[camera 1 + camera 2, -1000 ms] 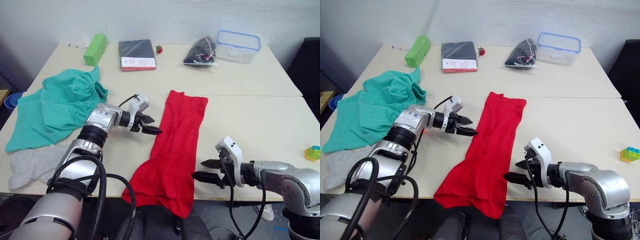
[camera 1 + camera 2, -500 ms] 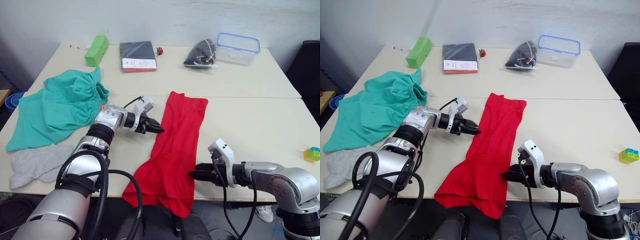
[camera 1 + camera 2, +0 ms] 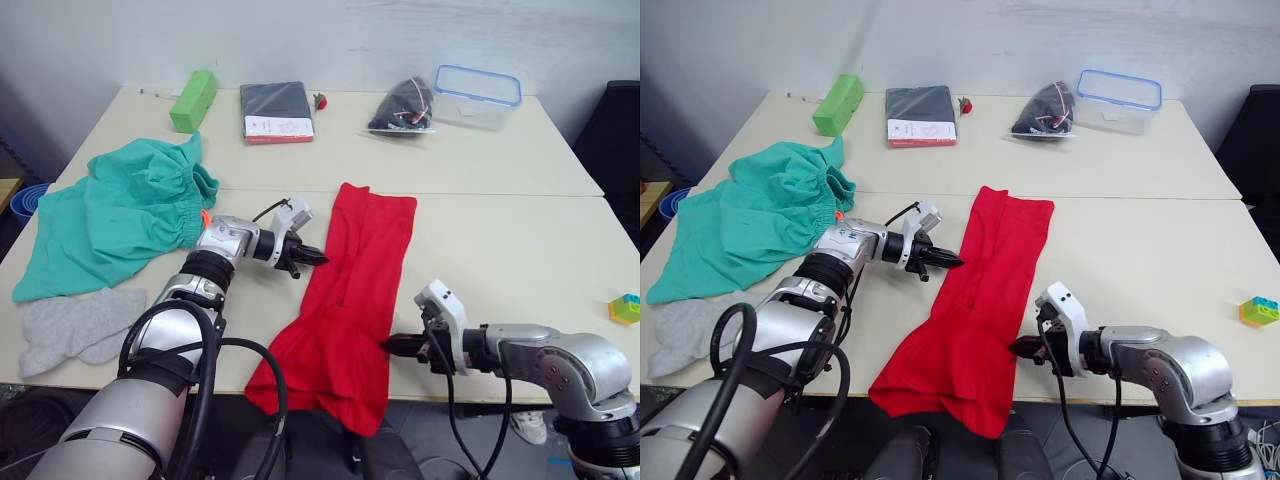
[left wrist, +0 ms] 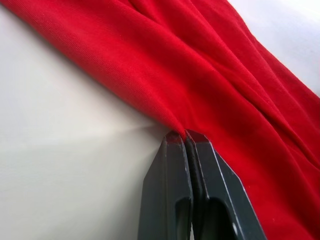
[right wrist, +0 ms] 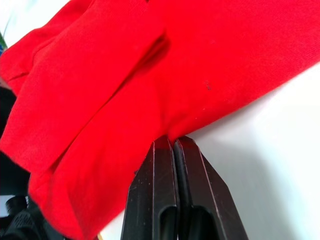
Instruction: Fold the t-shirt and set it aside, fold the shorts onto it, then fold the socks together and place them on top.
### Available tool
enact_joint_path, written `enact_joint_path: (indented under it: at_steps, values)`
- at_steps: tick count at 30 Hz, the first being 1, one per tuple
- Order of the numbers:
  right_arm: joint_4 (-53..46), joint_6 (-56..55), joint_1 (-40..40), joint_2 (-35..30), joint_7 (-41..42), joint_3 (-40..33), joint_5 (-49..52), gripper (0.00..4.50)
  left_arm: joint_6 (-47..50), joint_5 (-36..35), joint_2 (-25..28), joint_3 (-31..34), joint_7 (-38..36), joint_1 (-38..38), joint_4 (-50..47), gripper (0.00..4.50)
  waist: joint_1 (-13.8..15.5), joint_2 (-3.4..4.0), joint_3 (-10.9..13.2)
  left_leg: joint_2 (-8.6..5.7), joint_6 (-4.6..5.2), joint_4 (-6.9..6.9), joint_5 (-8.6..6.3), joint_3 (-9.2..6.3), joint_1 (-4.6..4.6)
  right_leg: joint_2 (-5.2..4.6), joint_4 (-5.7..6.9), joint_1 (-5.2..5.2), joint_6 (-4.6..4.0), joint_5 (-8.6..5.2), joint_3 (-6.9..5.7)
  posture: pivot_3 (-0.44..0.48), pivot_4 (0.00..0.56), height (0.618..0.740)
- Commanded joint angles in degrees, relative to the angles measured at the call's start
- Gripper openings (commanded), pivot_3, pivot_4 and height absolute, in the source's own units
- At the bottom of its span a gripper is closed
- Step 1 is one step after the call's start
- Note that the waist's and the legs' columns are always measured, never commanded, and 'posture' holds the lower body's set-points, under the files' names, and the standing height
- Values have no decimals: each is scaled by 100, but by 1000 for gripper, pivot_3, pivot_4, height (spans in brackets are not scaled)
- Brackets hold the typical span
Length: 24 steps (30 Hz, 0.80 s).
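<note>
Both claws are pinched tight on the t-shirt [image 3: 345,300]: the left gripper [image 3: 313,257] nips its near long edge, the right gripper [image 3: 392,345] the opposite edge. For a clean fold they'd best lift evenly together, keeping the cloth taut between them.

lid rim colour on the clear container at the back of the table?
Blue rim on the clear container; it shows best in the left eye view.

shorts [image 3: 115,215] left | t-shirt [image 3: 345,300] centre | socks [image 3: 70,328] before shorts
</note>
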Motion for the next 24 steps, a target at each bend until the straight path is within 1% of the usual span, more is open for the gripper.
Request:
enact_joint_path:
  at_steps: [1, 9, 14, 16, 19, 24]
  values:
    - [499, -313, -244, -389, 272, 221, -161, 0, 116, 44, 192, 53, -7, 257, -396, 6, -13, 0, 0, 1, 0, 0, 0, 1, 1, 1, 0, 0, 0, 0, 0, 0, 150, 740]
    - [2076, -1143, -1409, -919, 1140, 1027, -630, 0, 690, -137, 519, 222, 201, 1070, -1879, 6, -11, 1, 1, 1, 0, 3, 0, 5, 4, 0, 4, 0, 4, 2, 8, 0, 150, 740]
    - [3167, -1649, -2192, -869, 1643, 1538, -1094, 0, 738, -229, 572, 425, 630, 1370, -2405, 6, -14, 2, 1, 1, 0, 6, 0, 5, 5, -1, 3, 1, 5, 4, 7, 0, 150, 740]
    - [3349, -1788, -2324, -881, 1817, 1713, -1235, 0, 673, -262, 514, 523, 853, 1321, -2342, 6, -8, 2, 1, 1, 0, 7, 0, 3, 4, -2, 3, 1, 5, 4, 5, 0, 150, 740]
    - [3369, -1818, -2380, -885, 2020, 1815, -1281, 0, 559, -290, 419, 600, 1061, 1145, -2097, 6, -4, 2, 1, 0, 0, 9, 0, 3, 4, -3, 2, 3, 7, 5, 3, 0, 150, 740]
    - [3066, -1789, -2192, -932, 2145, 1832, -1341, 0, 8, -240, 202, 733, 1453, 643, -1208, 6, 7, 2, 1, 0, 0, 11, 0, 1, -1, -4, 1, 1, 7, 5, -1, 0, 150, 740]
